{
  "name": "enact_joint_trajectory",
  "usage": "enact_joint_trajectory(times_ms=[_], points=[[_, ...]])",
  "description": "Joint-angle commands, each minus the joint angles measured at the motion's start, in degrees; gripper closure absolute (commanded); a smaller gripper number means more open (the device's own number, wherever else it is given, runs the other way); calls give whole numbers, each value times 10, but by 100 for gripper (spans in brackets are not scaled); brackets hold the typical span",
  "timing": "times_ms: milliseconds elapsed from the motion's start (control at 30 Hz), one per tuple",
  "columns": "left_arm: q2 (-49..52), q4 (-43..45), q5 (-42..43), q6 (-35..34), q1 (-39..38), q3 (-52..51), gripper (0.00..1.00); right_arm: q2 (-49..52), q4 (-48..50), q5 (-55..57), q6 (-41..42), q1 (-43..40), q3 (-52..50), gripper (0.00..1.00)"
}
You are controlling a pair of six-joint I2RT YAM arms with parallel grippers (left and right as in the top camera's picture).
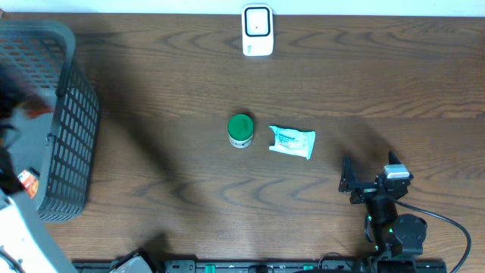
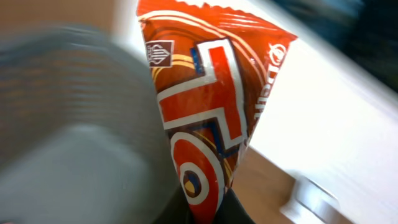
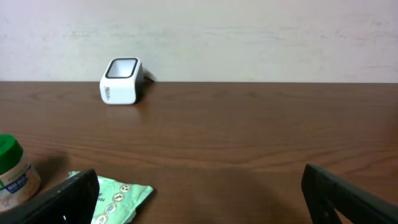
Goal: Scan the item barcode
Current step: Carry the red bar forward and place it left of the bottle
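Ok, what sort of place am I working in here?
Probably a mock checkout on a wooden table: a white barcode scanner stands at the far edge, a grey basket sits at the left, and there are packaged goods, a green-lidded jar mid-table and an orange snack packet in the left wrist view.

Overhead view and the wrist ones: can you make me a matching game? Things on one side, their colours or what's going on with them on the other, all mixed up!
Things:
1. jar
2. scanner
3. basket
4. snack bag

Clues:
A. orange and red, pinched in the left end effector
B. white, with a dark window on its face
C. has a green lid
D. grey, with slatted walls

Pairs: 1-C, 2-B, 3-D, 4-A
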Motion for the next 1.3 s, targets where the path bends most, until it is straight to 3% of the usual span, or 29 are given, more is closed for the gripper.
enact_joint_trajectory(times_ms=[0,100,267,433,533,800,1167,1200,1267], points=[[-1,-29,168,2,-87,-7,93,-1,-2,2,6,-2,-1,1],[4,-85,143,35,-187,-9,93,-1,-2,2,6,-2,-1,1],[28,-127,-11,38,-362,-57,93,-1,-2,2,6,-2,-1,1],[72,-118,-154,-32,-475,-128,93,-1,-2,2,6,-2,-1,1],[104,-91,-207,-84,-503,-169,93,-1,-2,2,6,-2,-1,1],[197,17,-211,-202,-522,-257,93,-1,-2,2,6,-2,-1,1],[309,93,-211,-251,-529,-280,92,-1,-2,2,6,-2,-1,1],[313,96,-211,-254,-529,-280,83,-1,-2,3,6,-2,-1,1],[316,100,-213,-253,-529,-280,37,-1,-2,3,6,-2,-1,1]])
